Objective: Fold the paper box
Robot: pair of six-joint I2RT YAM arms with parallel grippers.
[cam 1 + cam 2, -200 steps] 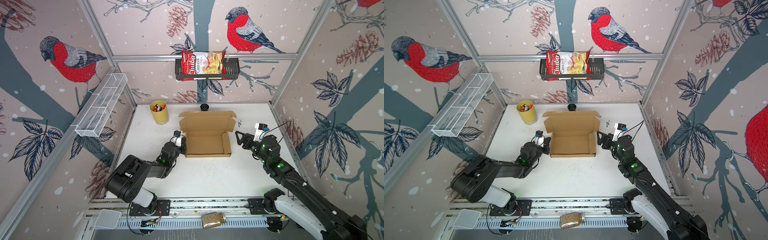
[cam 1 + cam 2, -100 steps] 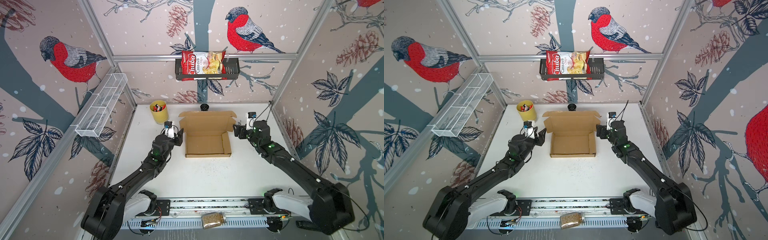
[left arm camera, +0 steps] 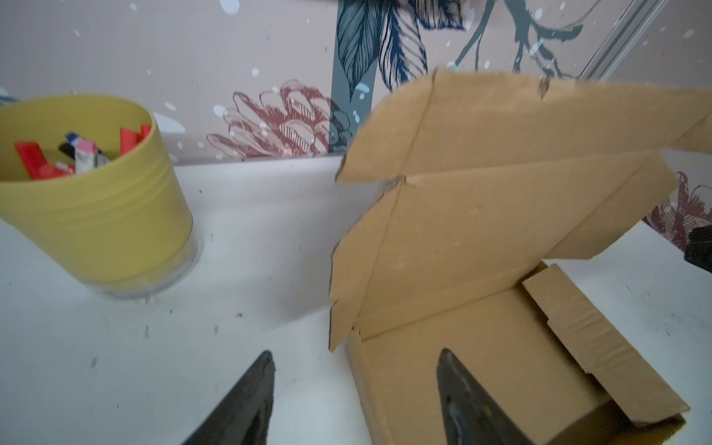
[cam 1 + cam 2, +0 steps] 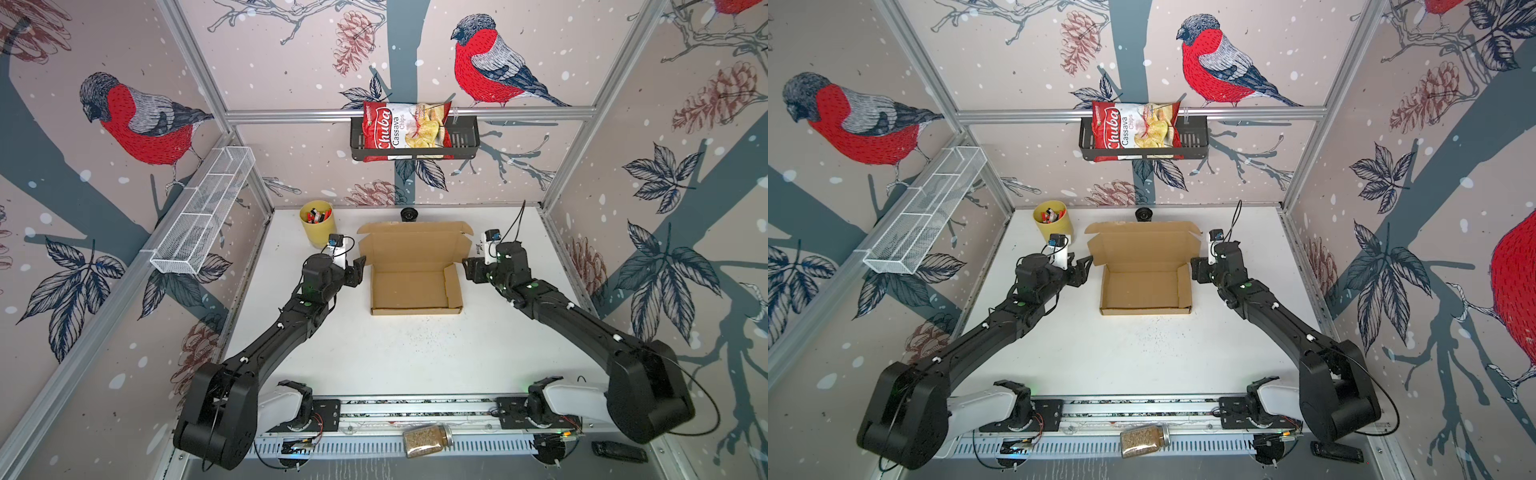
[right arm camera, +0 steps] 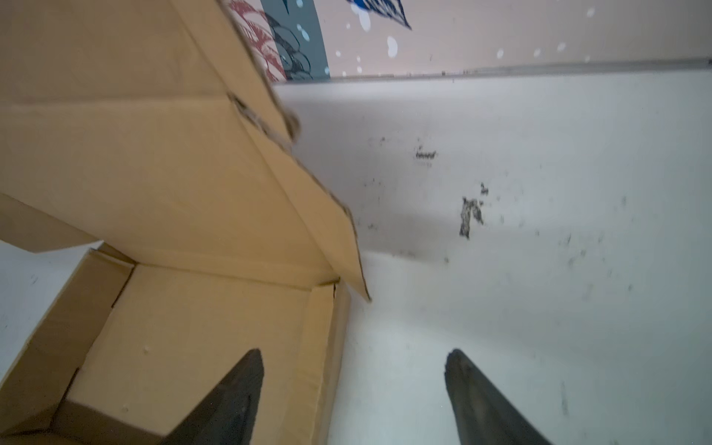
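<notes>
Your paper box sat on the worktop just beside the yellow cup with its walls up, but its lid was still open, and your left pincer and right pincer were spread wide, holding nothing, so I think shutting it was left.

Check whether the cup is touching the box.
Apart. The left wrist view shows a strip of table between the cup and the box.
</notes>
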